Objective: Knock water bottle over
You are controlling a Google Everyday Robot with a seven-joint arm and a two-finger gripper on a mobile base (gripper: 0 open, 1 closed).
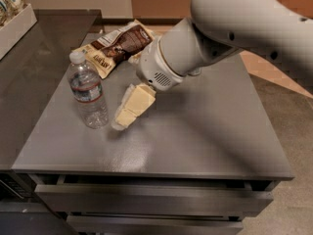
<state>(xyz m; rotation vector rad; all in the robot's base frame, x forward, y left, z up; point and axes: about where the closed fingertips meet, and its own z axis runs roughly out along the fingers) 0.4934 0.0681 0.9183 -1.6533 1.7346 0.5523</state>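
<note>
The water bottle [88,91] stands upright on the left part of the grey table [195,136]. It is clear ribbed plastic with a white cap and a dark red-and-blue label band. My gripper [123,117], with cream-coloured fingers, hangs low over the table just right of the bottle, a small gap from its base. It holds nothing. The big white arm reaches in from the upper right.
A brown and tan snack bag [96,58] lies behind the bottle at the table's back left. A white tray [17,26] sits on the dark counter at far left. Drawers run under the table's front edge.
</note>
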